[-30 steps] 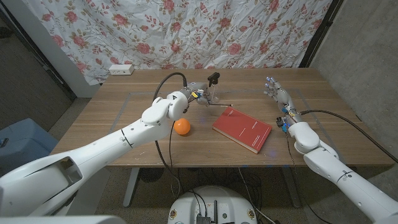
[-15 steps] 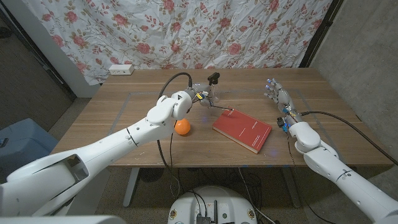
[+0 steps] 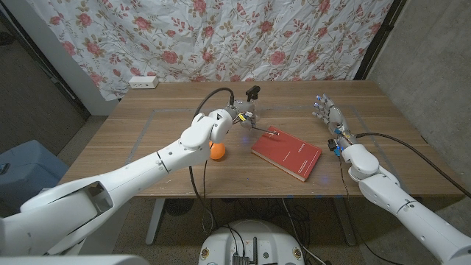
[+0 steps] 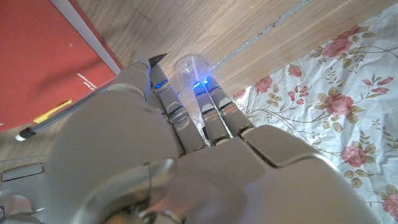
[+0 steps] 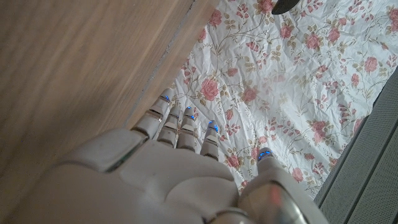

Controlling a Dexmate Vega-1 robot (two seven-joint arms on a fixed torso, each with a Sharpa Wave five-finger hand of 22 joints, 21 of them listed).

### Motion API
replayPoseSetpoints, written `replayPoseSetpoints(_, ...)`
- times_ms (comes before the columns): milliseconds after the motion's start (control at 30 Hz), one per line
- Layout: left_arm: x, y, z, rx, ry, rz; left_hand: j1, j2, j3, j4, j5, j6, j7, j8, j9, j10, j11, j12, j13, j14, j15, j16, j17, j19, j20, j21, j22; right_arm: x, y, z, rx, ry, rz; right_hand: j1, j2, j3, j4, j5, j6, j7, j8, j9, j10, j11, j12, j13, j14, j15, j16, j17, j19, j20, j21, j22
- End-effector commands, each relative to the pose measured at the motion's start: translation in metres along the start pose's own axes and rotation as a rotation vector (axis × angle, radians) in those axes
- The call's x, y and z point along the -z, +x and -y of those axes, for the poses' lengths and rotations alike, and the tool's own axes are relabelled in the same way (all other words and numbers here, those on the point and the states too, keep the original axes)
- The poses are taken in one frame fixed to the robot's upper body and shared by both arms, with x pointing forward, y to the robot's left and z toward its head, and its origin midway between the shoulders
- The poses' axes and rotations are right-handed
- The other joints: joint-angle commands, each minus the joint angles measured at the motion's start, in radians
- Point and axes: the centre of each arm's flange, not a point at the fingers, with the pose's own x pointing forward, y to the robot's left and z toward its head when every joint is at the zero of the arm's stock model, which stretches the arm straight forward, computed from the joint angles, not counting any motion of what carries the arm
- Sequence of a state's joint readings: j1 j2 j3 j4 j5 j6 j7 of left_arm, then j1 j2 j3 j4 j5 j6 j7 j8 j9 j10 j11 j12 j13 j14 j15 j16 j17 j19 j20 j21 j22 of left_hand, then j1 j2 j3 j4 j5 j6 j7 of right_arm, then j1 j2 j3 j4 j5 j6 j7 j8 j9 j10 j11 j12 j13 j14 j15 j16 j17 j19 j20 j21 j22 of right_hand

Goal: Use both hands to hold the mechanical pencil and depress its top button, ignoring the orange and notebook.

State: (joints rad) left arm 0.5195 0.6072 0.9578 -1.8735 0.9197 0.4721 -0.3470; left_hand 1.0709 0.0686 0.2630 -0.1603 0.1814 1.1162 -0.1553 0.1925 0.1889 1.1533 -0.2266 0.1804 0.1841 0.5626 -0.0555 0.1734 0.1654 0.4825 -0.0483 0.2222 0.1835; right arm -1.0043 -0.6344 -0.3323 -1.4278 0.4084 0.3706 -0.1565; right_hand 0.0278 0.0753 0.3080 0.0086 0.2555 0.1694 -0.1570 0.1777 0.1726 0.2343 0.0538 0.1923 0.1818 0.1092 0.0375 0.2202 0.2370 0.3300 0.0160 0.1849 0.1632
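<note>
My left hand [image 3: 237,114] is at the table's far middle and grips the mechanical pencil [image 3: 263,130], a thin dark rod that slants out of the hand toward the red notebook [image 3: 291,154]. Its free end hangs over the notebook's far left corner. In the left wrist view the pencil [image 4: 46,118], dark with a yellow band, sticks out from under my left hand [image 4: 143,143] next to the notebook [image 4: 37,56]. My right hand [image 3: 329,114] stands at the far right of the table, holding nothing, its fingers spread and pointing away from me. The right wrist view shows its fingers [image 5: 180,127] held apart.
An orange [image 3: 216,152] lies under my left forearm, partly hidden by it. A clear cup [image 3: 252,109] with a black object on top stands just beyond my left hand; the cup [image 4: 189,65] shows past the fingertips. A white power strip [image 3: 143,82] sits at the far left edge.
My left hand has moved right with the pencil, bringing its free end over the notebook's corner. The right hand has stayed almost still.
</note>
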Motion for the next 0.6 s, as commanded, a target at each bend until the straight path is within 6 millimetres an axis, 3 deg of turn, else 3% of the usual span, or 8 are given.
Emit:
replayPoseSetpoints(33,-0.0094,0.0034,0.0074,0.004,0.048,-0.002,-0.006,0.001,-0.002,0.000,0.004,-0.004,0.000,0.005,0.003,-0.005,0.002,0.007,0.004,-0.003,-0.156,0.001,0.001,-0.007,-0.100,-0.001,0.002,0.0044,0.0009,-0.0012,0.000,0.018,-0.012,-0.001,0.010,0.004,0.007,0.004,0.006,0.005,0.005,0.000,0.003,0.001,0.001,0.000,0.000,0.002,-0.004,0.001,0.000,-0.004,-0.001,0.002)
replayPoseSetpoints(600,-0.0143,0.0121,0.0158,0.024,0.049,-0.002,-0.013,-0.004,-0.006,-0.001,0.004,-0.024,-0.003,0.001,0.003,-0.022,0.002,0.004,0.004,-0.007,-0.155,0.001,0.001,-0.022,-0.101,-0.008,0.001,0.0084,-0.0008,-0.0044,-0.009,0.038,-0.021,-0.001,0.015,0.006,0.012,0.005,0.014,0.010,0.008,0.000,0.006,0.007,0.001,0.001,0.000,0.005,-0.005,0.000,0.000,-0.004,-0.001,0.002)
